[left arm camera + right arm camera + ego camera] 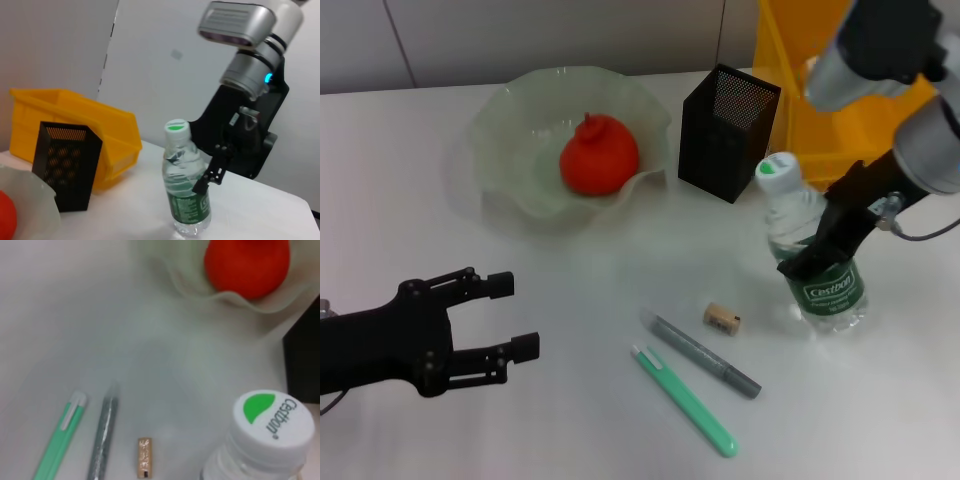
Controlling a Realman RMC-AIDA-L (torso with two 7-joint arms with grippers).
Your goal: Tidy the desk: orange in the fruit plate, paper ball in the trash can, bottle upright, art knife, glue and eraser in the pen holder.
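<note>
Item: bottle-upright step, near its end. The bottle (817, 250) leans at about 3 o'clock on the desk (580, 330), cap up, and my right gripper (827, 248) holds it, dark fingers clamped round the body just above the dark green label. Description of the bottle: small, clear ribbed plastic, water inside, white cap with a green mark; in the left wrist view it leans and is still moving. I judge the next move to be straightening the bottle, still gripped, and only then a clean release: spread the fingers evenly, then lift straight off so nothing nudges the light bottle over. Already settled: the orange (599, 155) lies in the fruit plate (510, 120) at 11 o'clock. No paper ball shows on the desk; whether it is inside the trash can (790, 90) at 1 o'clock I cannot tell. Outstanding: the eraser (722, 319), a grey pen-like tool (705, 356) and a green one (686, 401), grouped at 5 o'clock, all lying flat, all bound for the pen holder (725, 133) at 12 o'clock. My left gripper (510, 315) hangs at 8 o'clock, fingers wide apart, holding nothing.
</note>
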